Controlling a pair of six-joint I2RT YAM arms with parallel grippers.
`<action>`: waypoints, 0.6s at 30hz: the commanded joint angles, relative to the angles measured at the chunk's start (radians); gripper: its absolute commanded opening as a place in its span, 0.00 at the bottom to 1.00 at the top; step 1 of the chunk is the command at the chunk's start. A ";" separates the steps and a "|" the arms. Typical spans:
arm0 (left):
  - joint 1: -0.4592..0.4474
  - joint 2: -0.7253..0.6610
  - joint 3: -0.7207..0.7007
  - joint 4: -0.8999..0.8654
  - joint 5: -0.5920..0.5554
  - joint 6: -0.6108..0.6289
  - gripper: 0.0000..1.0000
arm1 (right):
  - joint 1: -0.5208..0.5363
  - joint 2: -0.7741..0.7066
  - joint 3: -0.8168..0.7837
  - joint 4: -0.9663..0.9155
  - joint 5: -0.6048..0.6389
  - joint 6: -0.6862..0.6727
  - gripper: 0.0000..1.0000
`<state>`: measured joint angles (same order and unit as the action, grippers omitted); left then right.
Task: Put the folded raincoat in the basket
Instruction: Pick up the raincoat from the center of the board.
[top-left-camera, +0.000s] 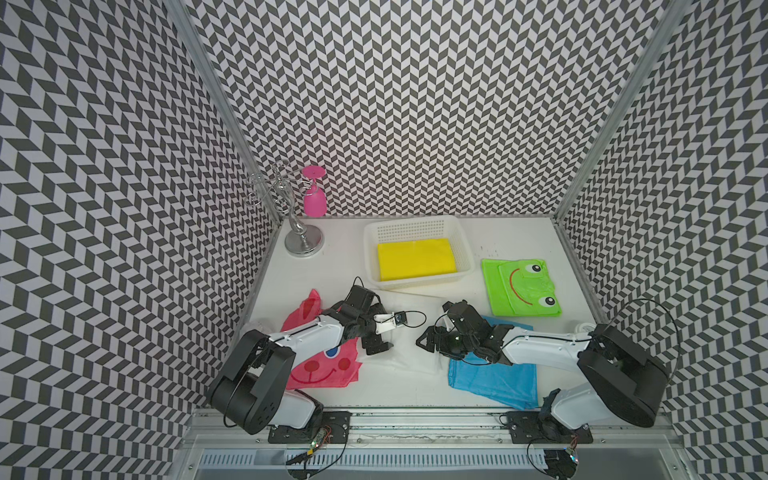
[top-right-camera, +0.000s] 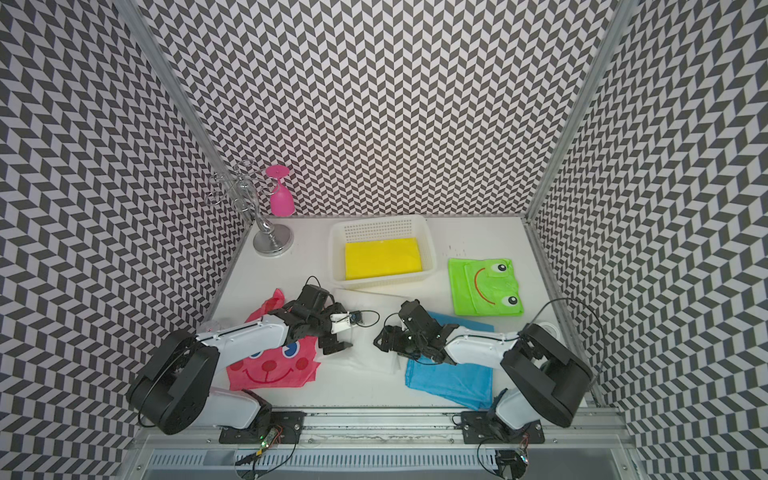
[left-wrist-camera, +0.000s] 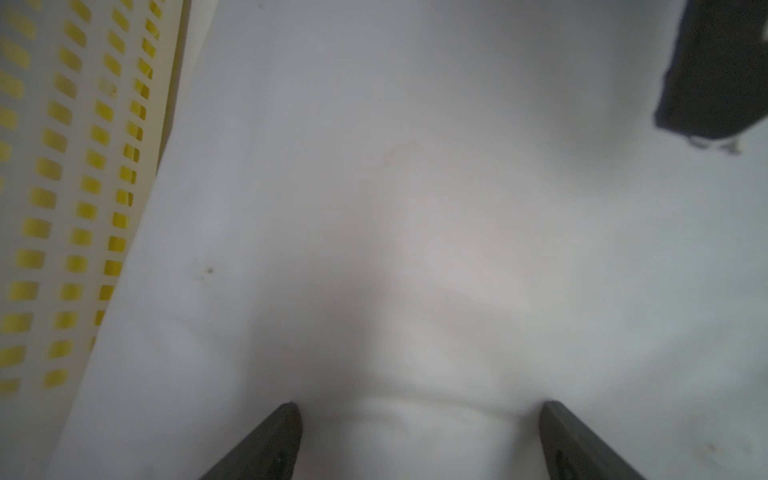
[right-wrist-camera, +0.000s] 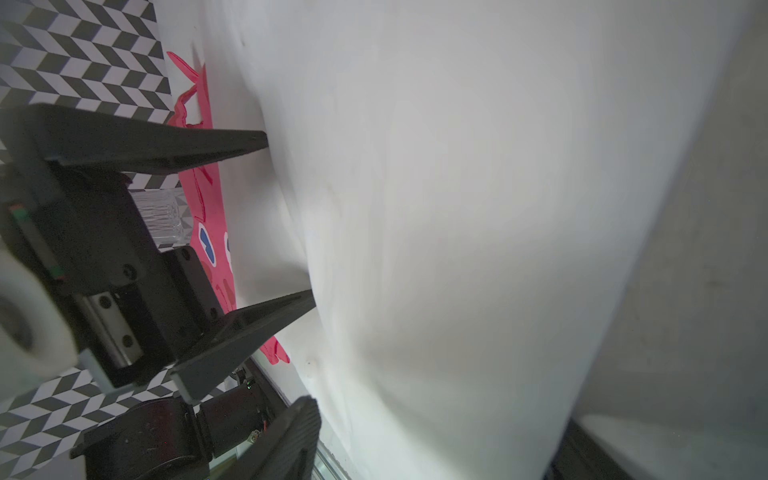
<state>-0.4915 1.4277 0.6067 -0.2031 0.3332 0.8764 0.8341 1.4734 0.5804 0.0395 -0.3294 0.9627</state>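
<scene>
I stand at a white counter (top-left-camera: 345, 266) with both arms reaching low over its middle. My left gripper (left-wrist-camera: 419, 409) is spread wide at one edge of a white folded raincoat (right-wrist-camera: 457, 208), which is hard to tell from the counter. My right gripper (top-left-camera: 430, 326) faces it from the opposite edge, also spread. The basket (top-left-camera: 415, 230) stands just beyond the white raincoat's far edge, toward the back wall. A yellow folded raincoat (top-left-camera: 415, 259) already covers its floor. A green frog-faced raincoat (top-left-camera: 521, 286) lies just right of the basket. A pink raincoat (top-left-camera: 328, 370) with a smiling face lies under my left arm and a blue raincoat (top-left-camera: 494, 380) under my right arm. In the back left corner, a silver rack (top-left-camera: 303, 239) holds a pink goblet (top-left-camera: 313, 199) upside down.
</scene>
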 joint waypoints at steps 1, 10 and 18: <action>-0.006 0.031 -0.024 0.006 -0.050 -0.028 0.93 | -0.003 -0.053 -0.044 -0.086 0.012 0.006 0.81; -0.044 0.075 -0.030 0.015 -0.113 -0.047 0.92 | 0.008 -0.035 -0.118 -0.024 -0.052 0.231 0.61; -0.039 0.049 -0.046 0.008 -0.097 -0.037 0.92 | 0.007 -0.078 -0.082 -0.046 -0.052 0.231 0.61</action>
<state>-0.5301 1.4544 0.6025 -0.1402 0.2935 0.8246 0.8356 1.4155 0.4934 0.0547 -0.3893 1.1797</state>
